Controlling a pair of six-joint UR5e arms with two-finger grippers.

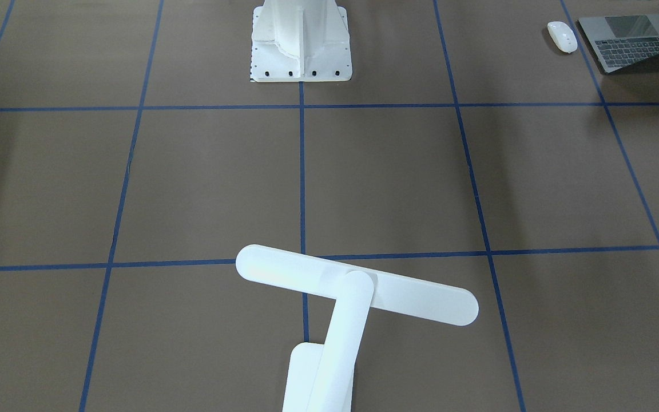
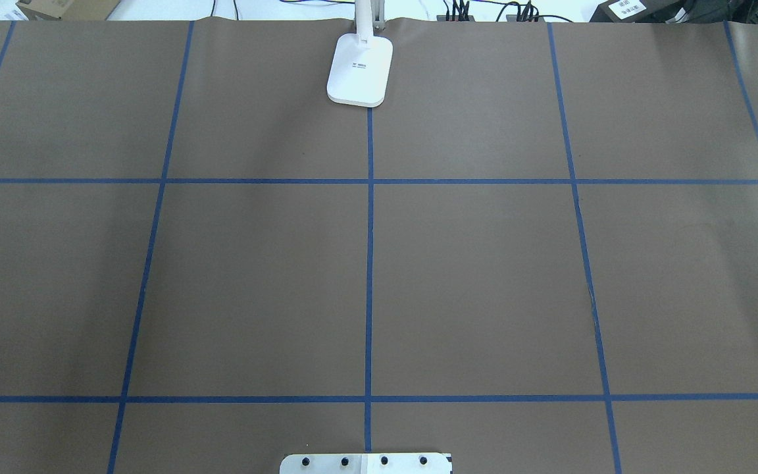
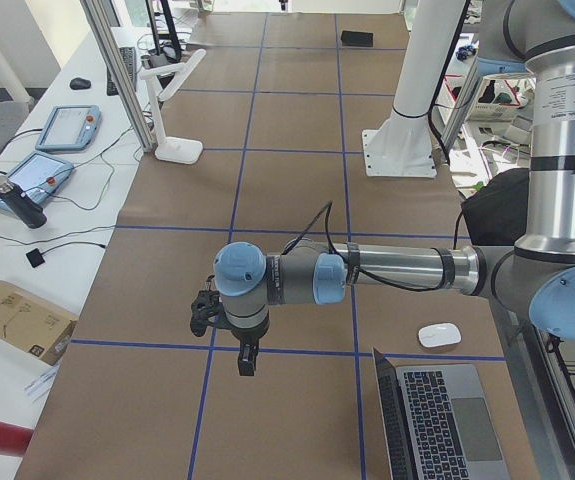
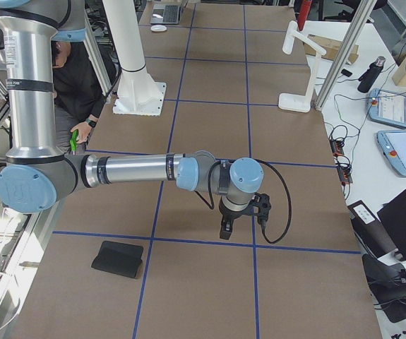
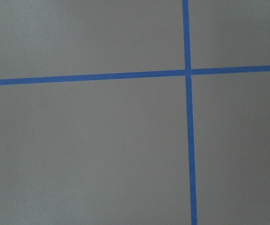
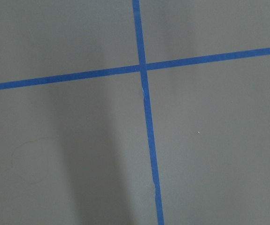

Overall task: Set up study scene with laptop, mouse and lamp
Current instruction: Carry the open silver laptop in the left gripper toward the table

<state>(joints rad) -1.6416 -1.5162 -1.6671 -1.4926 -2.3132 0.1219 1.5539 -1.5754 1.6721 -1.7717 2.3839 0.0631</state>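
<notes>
Both left tool and right tool are held over the counter; grip width cannot be told; mouse is laid beside laptop.

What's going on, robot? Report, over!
Left tool and right tool above table, open or shut unclear. Laptop open, mouse beside it. Lamp upright at far edge. Nothing blocking seen.

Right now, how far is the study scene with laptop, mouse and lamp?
Done: nothing looks arranged yet. The white T-shaped desk lamp stands alone at the table's far middle edge. The slim dark-grey laptop and the small white oval mouse sit together at the robot's left end.
In hand: nothing. The left hand and right hand hover over the table.
Left: bring all three together.
</notes>
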